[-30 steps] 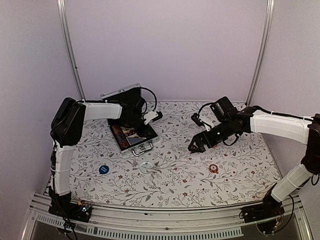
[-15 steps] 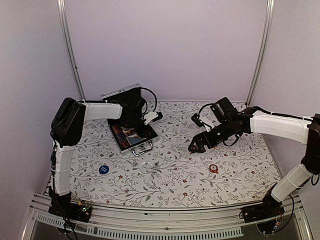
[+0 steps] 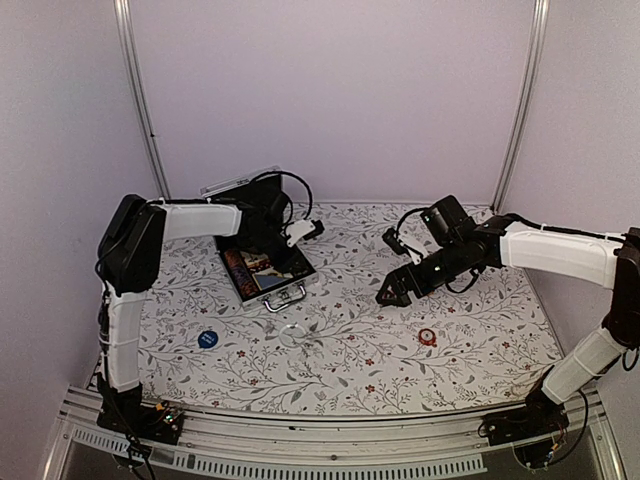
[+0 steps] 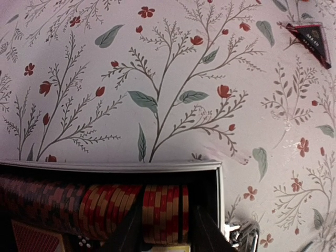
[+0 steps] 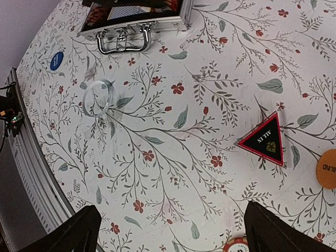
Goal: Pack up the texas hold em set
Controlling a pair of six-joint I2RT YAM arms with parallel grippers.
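Note:
The silver briefcase [image 3: 266, 272] lies open at the left, its lid [image 3: 240, 184] raised behind it. My left gripper [image 3: 287, 240] reaches down into it. In the left wrist view, the left gripper [image 4: 168, 206] is open around a short stack of red-and-yellow chips [image 4: 163, 210] that rests at the end of the chip row [image 4: 63, 207]; a dark gap shows beside the right finger. My right gripper [image 5: 173, 231] hangs open over bare cloth. A black triangular "ALL IN" token [image 5: 264, 142] lies ahead of it to the right.
Loose on the cloth are a blue round token [image 3: 207, 339], a clear round token [image 3: 292, 333], a red-rimmed chip [image 3: 427, 337] and an orange round token [image 5: 328, 168]. The case handle [image 5: 124, 39] faces the near edge. Walls close in the back and both sides.
The left gripper's jaws have spread apart around the chip stack in the case. The left arm has shifted slightly. The right arm has not moved.

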